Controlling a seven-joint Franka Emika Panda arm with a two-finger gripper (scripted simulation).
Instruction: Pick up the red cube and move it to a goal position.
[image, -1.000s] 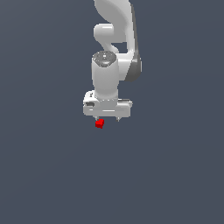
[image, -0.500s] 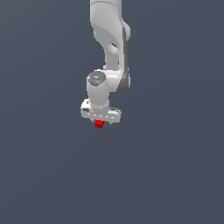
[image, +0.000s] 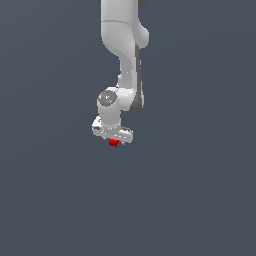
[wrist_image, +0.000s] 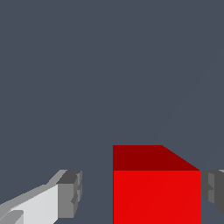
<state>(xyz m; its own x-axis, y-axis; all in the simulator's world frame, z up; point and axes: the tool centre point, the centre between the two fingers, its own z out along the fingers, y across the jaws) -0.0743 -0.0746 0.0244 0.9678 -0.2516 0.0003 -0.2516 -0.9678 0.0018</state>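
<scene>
The red cube (image: 113, 143) is a tiny bright red block just under the white gripper (image: 113, 138) in the exterior view. In the wrist view the cube (wrist_image: 155, 188) is between the two grey fingertips. It sits right against one fingertip (wrist_image: 213, 192), and a clear gap separates it from the other (wrist_image: 70, 194). The gripper (wrist_image: 141, 193) is open around the cube. In the exterior view the hand hides the fingers and the top of the cube.
The white arm (image: 122, 50) comes down from the top of the exterior view. A plain dark grey-blue surface (image: 200, 200) fills everything else in both views. No goal marker shows.
The gripper has moved down and toward the exterior view's left, coming over the cube. The cube has stayed where it was.
</scene>
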